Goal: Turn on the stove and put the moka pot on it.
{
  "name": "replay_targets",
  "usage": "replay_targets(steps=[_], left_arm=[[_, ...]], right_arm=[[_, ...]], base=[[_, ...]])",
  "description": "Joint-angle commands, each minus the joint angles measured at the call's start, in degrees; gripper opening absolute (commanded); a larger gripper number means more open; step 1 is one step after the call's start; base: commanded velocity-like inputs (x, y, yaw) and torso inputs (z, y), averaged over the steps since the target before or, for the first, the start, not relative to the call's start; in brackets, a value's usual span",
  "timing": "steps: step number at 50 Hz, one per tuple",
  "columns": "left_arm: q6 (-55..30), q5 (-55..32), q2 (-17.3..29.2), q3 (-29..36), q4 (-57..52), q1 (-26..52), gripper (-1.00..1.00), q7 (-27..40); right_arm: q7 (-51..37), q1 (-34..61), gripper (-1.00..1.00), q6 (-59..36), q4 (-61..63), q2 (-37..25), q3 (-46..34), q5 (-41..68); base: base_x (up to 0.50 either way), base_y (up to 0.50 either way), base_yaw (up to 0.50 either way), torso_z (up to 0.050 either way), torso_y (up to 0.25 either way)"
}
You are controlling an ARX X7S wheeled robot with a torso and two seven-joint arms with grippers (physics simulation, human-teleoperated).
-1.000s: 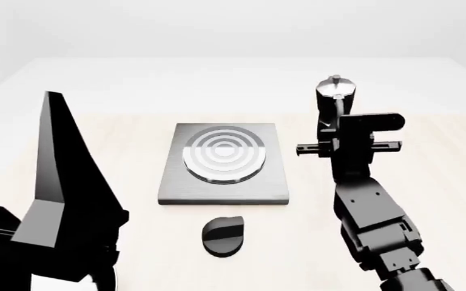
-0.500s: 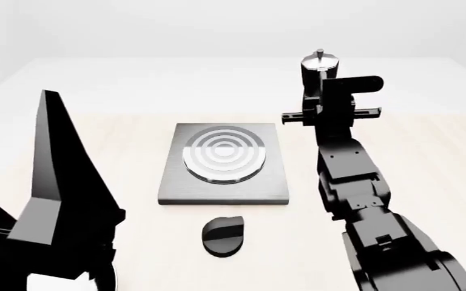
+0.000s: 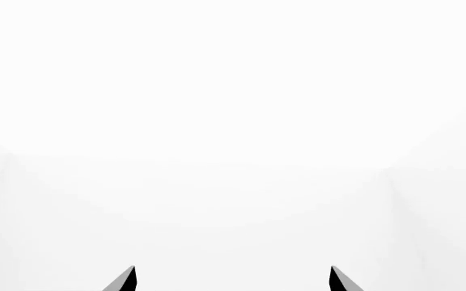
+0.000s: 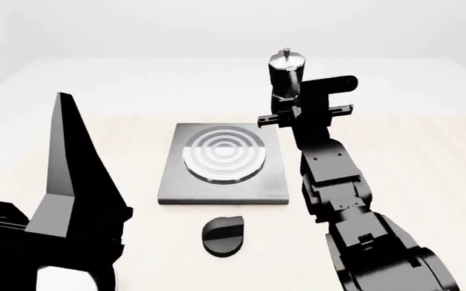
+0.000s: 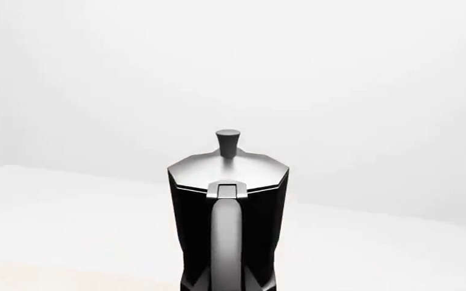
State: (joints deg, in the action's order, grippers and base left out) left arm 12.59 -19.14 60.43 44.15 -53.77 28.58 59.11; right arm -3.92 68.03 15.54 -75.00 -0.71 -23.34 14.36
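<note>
Right arm (image 4: pixel 306 115) raised, apparently holding moka pot (image 4: pixel 284 71) upright.

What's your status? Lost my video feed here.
Right claw shut on moka pot, lifted beyond stove far right corner. Left claw open, empty. Knob untouched, burner clear.

In the head view the right hand (image 4: pixel 291 109) covers the lower body of the moka pot (image 4: pixel 285 68). The right wrist view cuts off the pot's base. The left hand (image 3: pixel 231 280) shows only two fingertips at the left wrist view's edge.
</note>
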Motion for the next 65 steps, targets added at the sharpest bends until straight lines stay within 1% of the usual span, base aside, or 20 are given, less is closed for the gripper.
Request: replay_targets(steps=[1, 5, 7, 12, 20, 28, 34, 40, 51, 65], left_arm=[[0.16, -0.41, 0.38, -0.25, -0.05, -0.20, 1.00, 0.13], [-0.14, -0.54, 0.50, -0.32, -0.28, -0.18, 1.00, 0.23], [-0.17, -0.70, 0.54, -0.44, -0.28, -0.18, 1.00, 0.39], [-0.42, -0.97, 0.36, -0.45, -0.28, 0.01, 1.00, 0.31], [-0.64, -1.37, 0.60, -0.71, -0.66, 0.11, 1.00, 0.51], [-0.04, -1.55, 0.81, -0.92, -0.59, -0.13, 1.00, 0.59], [0.07, -1.36, 0.85, -0.91, -0.59, -0.34, 1.00, 0.63], [0.04, -1.49, 0.60, -0.84, -0.49, -0.31, 1.00, 0.54], [-0.76, -1.96, 0.52, -0.88, -0.88, 0.06, 1.00, 0.52], [-1.52, -1.89, 0.99, -0.72, -1.09, -0.07, 1.00, 0.38]], right_arm=[[1.39, 0.20, -1.00, 4.14, 0.03, 0.69, -12.74, 14.81], [1.29, -0.44, -1.00, 5.26, 0.03, 0.69, -17.32, 19.49], [1.41, -0.63, -1.00, 6.09, 0.05, 0.70, -21.01, 23.35], [1.82, -0.50, -1.00, 8.52, 0.11, 0.70, -33.05, 35.68], [1.82, -1.23, -1.00, 12.40, 1.12, 0.70, -48.42, 50.92], [1.61, -0.02, -1.00, 13.28, 2.79, 0.70, -58.06, 59.99], [1.78, 0.14, -1.00, 13.99, 3.97, 0.70, -61.85, 63.32], [1.72, 0.17, -1.00, 14.48, 5.36, 0.70, -63.73, 64.52], [1.41, -0.75, -1.00, 15.60, 7.03, 0.70, -64.74, 64.39], [1.10, 0.25, -1.00, 15.14, 7.93, 0.70, -64.72, 63.98]], base=[[0.00, 0.00, 0.00, 0.000, 0.010], [0.00, 0.00, 0.00, 0.000, 0.000], [0.00, 0.00, 0.00, 0.000, 0.000], [0.00, 0.00, 0.00, 0.000, 0.002], [0.00, 0.00, 0.00, 0.000, 0.001], [0.00, 0.00, 0.00, 0.002, 0.001], [0.00, 0.00, 0.00, 0.000, 0.002], [0.00, 0.00, 0.00, 0.000, 0.000], [0.00, 0.00, 0.00, 0.000, 0.002], [0.00, 0.00, 0.00, 0.000, 0.001]])
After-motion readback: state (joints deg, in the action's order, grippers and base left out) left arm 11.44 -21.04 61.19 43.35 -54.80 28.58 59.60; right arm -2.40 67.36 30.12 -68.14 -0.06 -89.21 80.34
